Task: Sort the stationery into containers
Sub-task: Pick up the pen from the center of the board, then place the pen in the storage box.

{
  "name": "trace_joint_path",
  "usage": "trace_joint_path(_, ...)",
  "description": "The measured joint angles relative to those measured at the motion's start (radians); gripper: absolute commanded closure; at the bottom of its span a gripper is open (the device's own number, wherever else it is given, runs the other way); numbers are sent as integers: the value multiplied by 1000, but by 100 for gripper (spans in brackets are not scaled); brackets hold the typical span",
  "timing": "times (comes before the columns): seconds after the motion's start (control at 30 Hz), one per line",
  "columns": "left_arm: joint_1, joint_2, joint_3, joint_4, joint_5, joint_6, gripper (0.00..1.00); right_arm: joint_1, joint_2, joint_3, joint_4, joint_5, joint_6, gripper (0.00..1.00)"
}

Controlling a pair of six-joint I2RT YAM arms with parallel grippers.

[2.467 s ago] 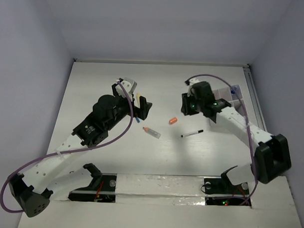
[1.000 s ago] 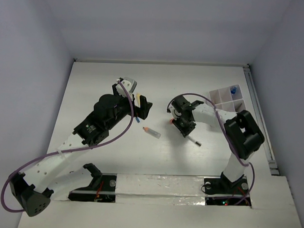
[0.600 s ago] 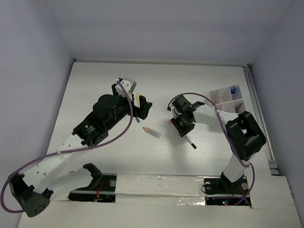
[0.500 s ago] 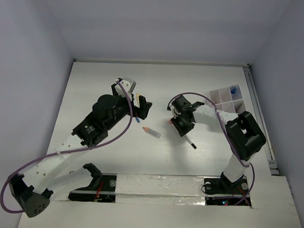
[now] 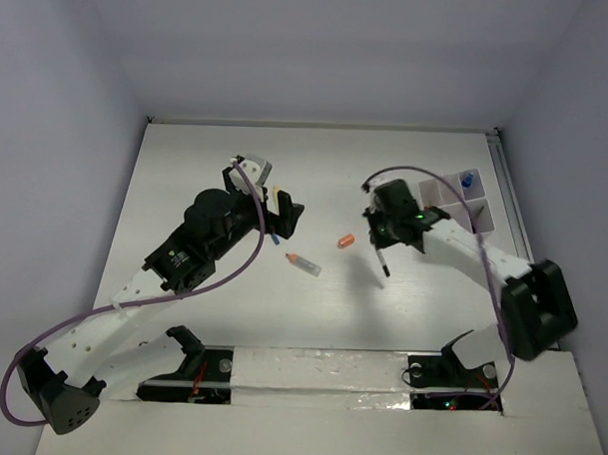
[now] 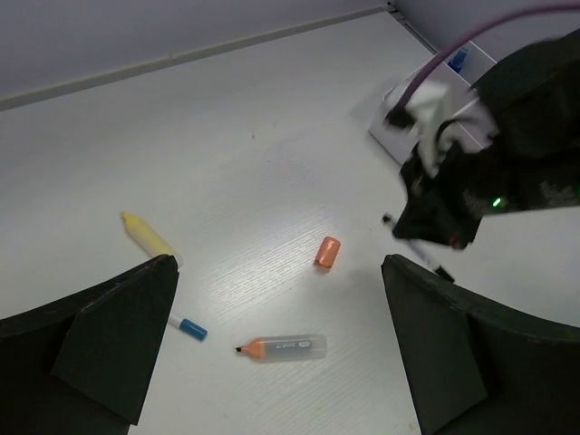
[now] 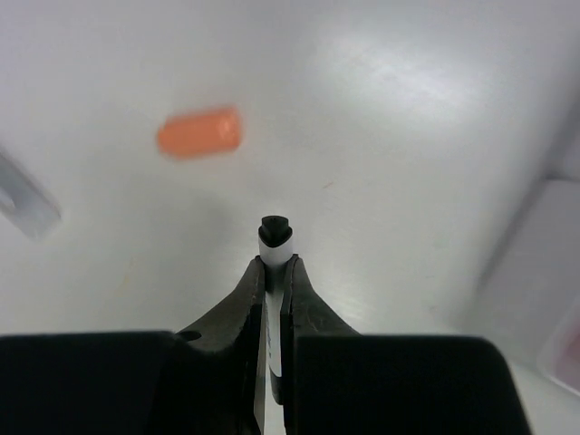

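My right gripper (image 5: 381,240) is shut on a thin white pen with black ends (image 5: 384,262), held off the table and hanging down; the right wrist view shows the pen (image 7: 275,237) pinched between the shut jaws. The white compartment organizer (image 5: 455,196) stands just right of it, with a blue item (image 5: 467,180) in a far cell. An orange cap (image 5: 345,241), an orange-tipped clear marker (image 5: 304,264), a blue-tipped pen (image 5: 275,240) and a cream stick (image 5: 278,200) lie on the table. My left gripper (image 5: 287,219) hovers open and empty above them (image 6: 276,265).
The left wrist view shows the orange cap (image 6: 326,252), the orange-tipped marker (image 6: 283,346), the blue-tipped pen (image 6: 188,326), the cream stick (image 6: 149,237) and the right arm (image 6: 489,181) in front of the organizer (image 6: 399,136). The back wall and side walls bound the table.
My right gripper came down on the pen, closed on it, lifted it and moved right toward the organizer. The left arm has not moved.
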Motion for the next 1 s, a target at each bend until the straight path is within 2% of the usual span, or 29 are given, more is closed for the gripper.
trace_joint_path(0.13,0,0,0,0,6,0,5,-130,-231,-12,137,121,57,100)
trace_joint_path(0.27,0,0,0,0,15,0,6,-206,-324,-26,262,288,85,100)
trace_joint_path(0.47,0,0,0,0,19,0,6,-274,-311,-114,412,427,63,100)
trace_joint_path(0.7,0,-4,0,0,19,0,6,-292,-256,-182,584,483,-64,100)
trace_joint_path(0.97,0,-4,0,0,19,0,5,-297,-186,-215,631,482,-120,100)
trace_joint_path(1.0,0,-4,0,0,19,0,5,-297,-174,-215,625,481,-120,97)
